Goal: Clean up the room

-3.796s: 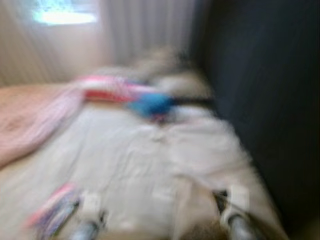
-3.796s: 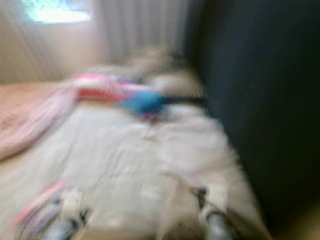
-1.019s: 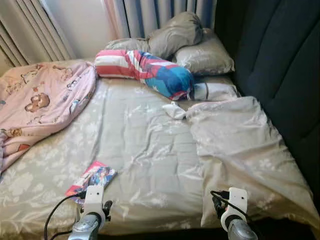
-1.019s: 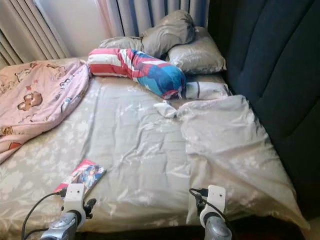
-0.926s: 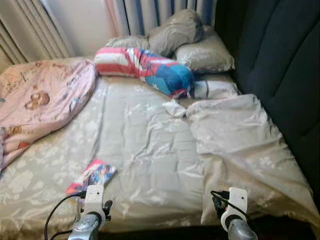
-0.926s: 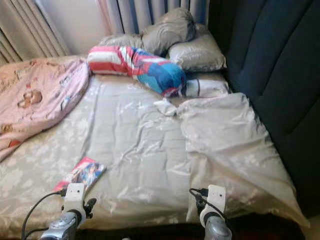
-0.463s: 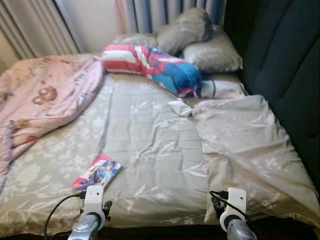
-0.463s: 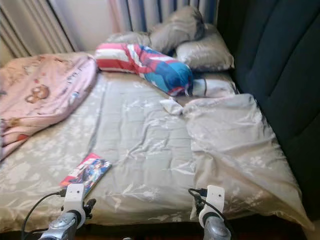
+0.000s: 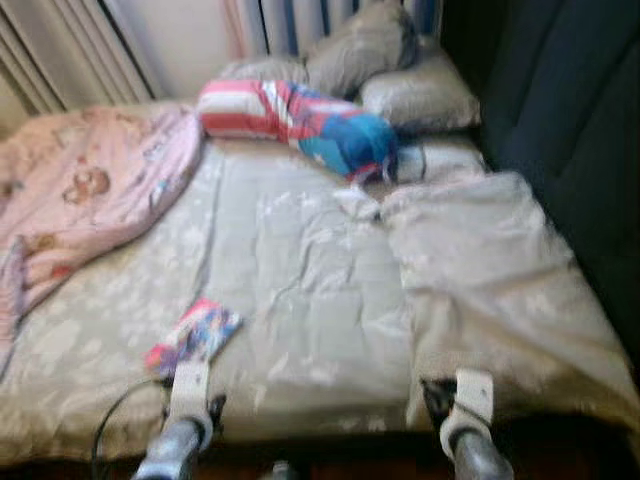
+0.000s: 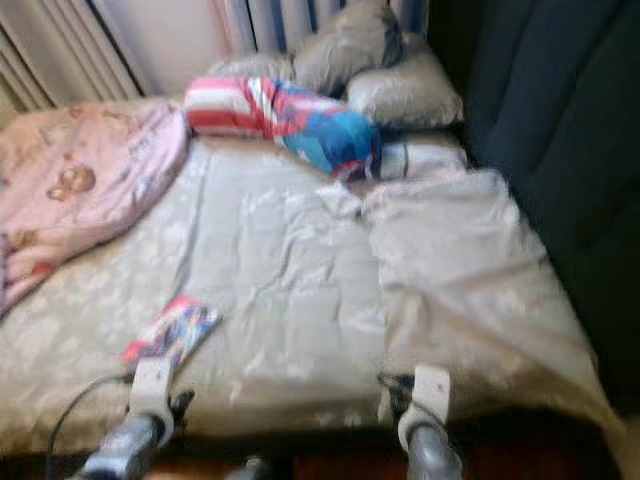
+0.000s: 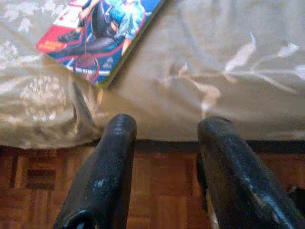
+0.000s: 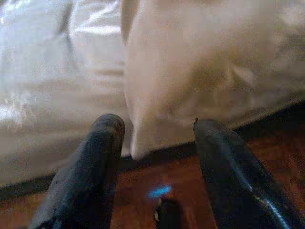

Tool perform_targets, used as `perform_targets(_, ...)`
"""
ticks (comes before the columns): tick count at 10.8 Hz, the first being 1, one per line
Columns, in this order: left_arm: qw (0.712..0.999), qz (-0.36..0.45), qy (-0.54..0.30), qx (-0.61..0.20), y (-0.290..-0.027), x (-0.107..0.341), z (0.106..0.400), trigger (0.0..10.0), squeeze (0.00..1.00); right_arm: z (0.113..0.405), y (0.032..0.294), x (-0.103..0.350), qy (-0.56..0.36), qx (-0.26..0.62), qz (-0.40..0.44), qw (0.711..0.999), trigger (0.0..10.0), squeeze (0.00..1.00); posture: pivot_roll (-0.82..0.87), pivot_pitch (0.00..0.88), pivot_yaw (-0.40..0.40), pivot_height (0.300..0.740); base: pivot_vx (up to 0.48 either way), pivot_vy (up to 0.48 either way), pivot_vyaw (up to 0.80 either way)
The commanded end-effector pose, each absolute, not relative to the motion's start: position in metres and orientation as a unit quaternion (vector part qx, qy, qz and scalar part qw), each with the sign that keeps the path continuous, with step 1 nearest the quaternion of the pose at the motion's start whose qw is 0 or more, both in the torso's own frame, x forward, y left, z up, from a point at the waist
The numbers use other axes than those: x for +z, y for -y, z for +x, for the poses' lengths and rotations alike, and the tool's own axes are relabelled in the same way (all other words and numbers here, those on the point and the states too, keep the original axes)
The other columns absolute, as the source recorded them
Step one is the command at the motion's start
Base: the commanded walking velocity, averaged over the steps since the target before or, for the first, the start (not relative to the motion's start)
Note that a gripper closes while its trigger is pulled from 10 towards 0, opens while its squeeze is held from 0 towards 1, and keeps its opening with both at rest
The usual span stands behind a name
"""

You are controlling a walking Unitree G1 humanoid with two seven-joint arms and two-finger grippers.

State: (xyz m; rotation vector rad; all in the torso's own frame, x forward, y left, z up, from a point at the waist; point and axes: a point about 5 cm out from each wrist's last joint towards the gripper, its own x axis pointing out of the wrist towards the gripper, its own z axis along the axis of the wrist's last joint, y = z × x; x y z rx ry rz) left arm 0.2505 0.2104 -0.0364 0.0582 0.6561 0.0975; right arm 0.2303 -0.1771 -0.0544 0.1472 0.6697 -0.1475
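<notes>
A bed with a grey flowered sheet (image 9: 300, 270) lies before me. Near its front edge, a colourful comic book (image 9: 193, 335) lies flat, also seen in the left wrist view as the comic book (image 11: 100, 33). My left gripper (image 11: 164, 126) hangs open just short of the bed's edge, over the wooden floor, with the book slightly beyond it. My right gripper (image 12: 155, 125) is open too, at the bed's front right edge below a loose grey pillowcase (image 12: 200, 71). Both wrists show low in the eye views, left (image 9: 185, 400) and right (image 9: 462, 405).
A pink cartoon blanket (image 9: 80, 200) is bunched at the left. A red, white and blue bolster (image 9: 300, 125), grey pillows (image 9: 400, 80) and a small white cloth (image 9: 357, 203) lie at the far end. A dark padded headboard (image 9: 560, 130) runs along the right. Parquet floor (image 11: 157, 191) lies below.
The view has shifted and blurred as the camera moved; the bed's front edge now sits a little higher in the picture. Nothing on the bed has moved, and both grippers stay open.
</notes>
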Motion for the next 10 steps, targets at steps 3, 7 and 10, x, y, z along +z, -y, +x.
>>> perform_targets(3, 0.941, 0.035, -0.333, 0.054, -0.2158, -0.0394, 0.2453, 10.0, 0.00, 0.2296, 0.1725, -0.0555, -0.333, -0.066, 0.072, 0.938, 10.0, 0.00, 0.09, 0.092, 0.080, 0.740, 0.000, 0.000, 0.00)
perform_targets(7, 0.941, 0.035, -0.333, 0.051, -0.2140, -0.0388, 0.2470, 10.0, 0.00, 0.2303, 0.1713, -0.0551, -0.331, -0.060, 0.063, 0.939, 10.0, 0.00, 0.09, 0.092, 0.080, 0.740, 0.000, 0.000, 0.73)
perform_targets(10, 0.939, 0.030, -0.337, 0.054, -0.2134, -0.0404, 0.2453, 10.0, 0.00, 0.2291, 0.1727, -0.0559, -0.335, -0.061, 0.063, 0.938, 10.0, 0.00, 0.10, 0.093, 0.072, 0.740, 0.000, 0.000, 0.73)
